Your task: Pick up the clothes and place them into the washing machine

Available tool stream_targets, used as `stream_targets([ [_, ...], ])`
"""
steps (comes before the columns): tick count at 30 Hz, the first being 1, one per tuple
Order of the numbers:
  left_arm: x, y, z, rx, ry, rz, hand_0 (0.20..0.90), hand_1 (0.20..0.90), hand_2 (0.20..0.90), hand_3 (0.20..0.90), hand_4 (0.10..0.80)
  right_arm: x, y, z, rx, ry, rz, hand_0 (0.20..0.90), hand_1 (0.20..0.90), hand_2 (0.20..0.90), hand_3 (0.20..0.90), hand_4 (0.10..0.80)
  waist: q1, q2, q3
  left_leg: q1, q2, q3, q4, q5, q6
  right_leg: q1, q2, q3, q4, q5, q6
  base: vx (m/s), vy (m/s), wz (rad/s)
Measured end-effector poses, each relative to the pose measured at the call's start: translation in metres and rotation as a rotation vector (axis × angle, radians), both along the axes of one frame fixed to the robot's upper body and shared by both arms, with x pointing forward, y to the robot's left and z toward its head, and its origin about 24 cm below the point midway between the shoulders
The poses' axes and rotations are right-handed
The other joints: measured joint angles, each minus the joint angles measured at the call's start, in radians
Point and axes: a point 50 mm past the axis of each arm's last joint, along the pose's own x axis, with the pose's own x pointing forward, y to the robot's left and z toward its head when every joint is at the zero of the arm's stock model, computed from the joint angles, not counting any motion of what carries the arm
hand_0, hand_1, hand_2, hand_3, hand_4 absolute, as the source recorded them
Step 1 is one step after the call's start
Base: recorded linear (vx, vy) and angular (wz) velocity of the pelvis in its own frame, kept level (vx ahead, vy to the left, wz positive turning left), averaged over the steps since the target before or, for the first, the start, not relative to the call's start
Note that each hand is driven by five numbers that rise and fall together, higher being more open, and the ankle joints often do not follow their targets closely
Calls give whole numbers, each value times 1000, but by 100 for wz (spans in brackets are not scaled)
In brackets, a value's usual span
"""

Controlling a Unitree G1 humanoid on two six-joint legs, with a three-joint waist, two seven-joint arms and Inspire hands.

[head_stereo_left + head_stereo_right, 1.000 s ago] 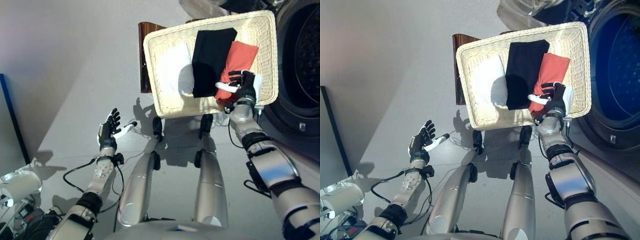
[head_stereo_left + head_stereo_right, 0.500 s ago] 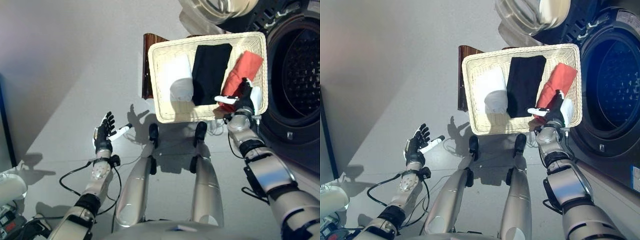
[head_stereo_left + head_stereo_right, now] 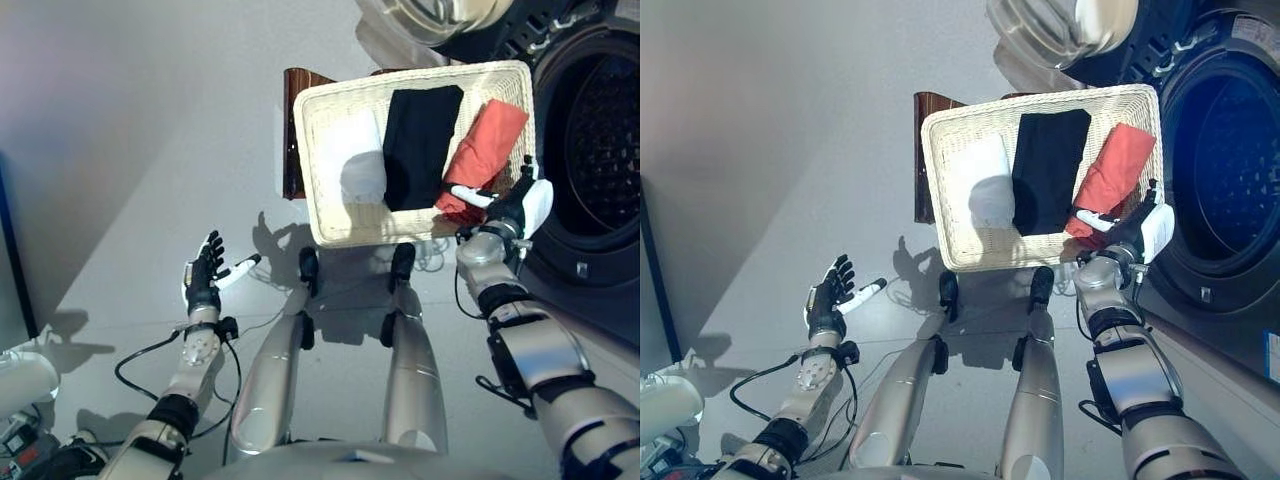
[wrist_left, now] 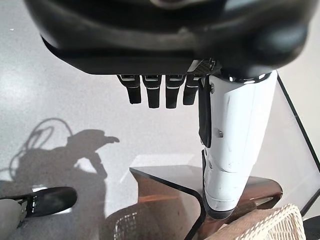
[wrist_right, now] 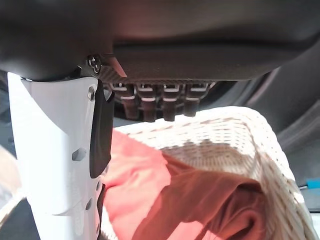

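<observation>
Your red cloth [image 3: 484, 155] lies lengthwise in the basket [image 3: 322, 213], long axis running front to back, tilted toward the washer [image 3: 590, 150], with black [image 3: 420, 145] and white [image 3: 358, 160] pieces beside it. Grey floor [image 3: 130, 150] all round, a brown stand [image 3: 292, 130] behind the basket. Your right hand [image 3: 1132, 226] hovers at the red cloth's near end, fingers straight, gripping nothing. Left hand [image 3: 205, 278] hangs spread, empty, over the floor.

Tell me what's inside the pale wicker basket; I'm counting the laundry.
The pale wicker basket holds three items side by side: a white cloth, a black garment and an orange-red garment. Anything beneath them is covered.
</observation>
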Motion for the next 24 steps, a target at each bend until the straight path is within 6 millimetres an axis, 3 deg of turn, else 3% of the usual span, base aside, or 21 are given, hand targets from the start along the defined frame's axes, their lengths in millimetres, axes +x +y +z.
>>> stream_targets([
  [14,-7,2,-6,-4,28,9,900,900,900,900,800,-4,-3,-10,173,-23,-81,900,900,900,900,800,7,12,-22,-53,-1,11,28,-14,3,-48,-6,5,7,-8,0,6,4,-1],
  [20,-6,1,-3,-15,8,8,900,900,900,900,800,4,-2,2,167,-38,-84,900,900,900,900,800,31,27,-31,-131,-2,10,101,-42,8,-118,-9,9,64,-19,-5,33,14,2],
  [24,-5,0,0,-27,-12,5,900,900,900,900,800,11,0,15,136,-44,-72,900,900,900,900,800,47,32,-30,-167,-3,6,159,-68,5,-161,-16,14,150,-72,-3,82,23,9],
])
